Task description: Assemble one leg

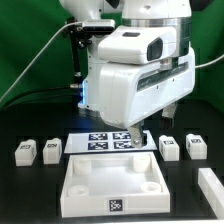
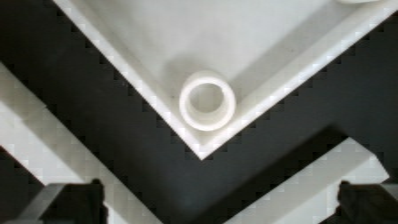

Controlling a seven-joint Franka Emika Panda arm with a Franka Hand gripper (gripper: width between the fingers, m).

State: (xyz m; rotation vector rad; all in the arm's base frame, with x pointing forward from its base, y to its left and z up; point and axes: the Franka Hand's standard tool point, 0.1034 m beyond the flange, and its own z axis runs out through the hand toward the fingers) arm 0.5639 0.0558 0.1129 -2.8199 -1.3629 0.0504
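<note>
Black table [image 1: 30,195], legs [image 1: 51,149] lying aside, gripper [image 1: 136,142] with fingers [image 2: 71,200] spread empty above the panel [image 1: 75,182]'s corner socket [image 2: 206,103]

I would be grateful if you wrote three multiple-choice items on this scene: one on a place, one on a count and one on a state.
1. Where does the round socket sit?
A. in a corner of the panel
B. on the marker board
C. on a leg

2. How many legs lie at the exterior view's left of the marker board?
A. none
B. two
C. four

3. How is the pincer?
A. shut on a leg
B. shut on the panel
C. open, holding nothing

Key:
1 A: the wrist view shows it where two rims meet.
2 B: two small blocks lie there side by side.
3 C: its fingertips stand wide apart with nothing between.
</note>
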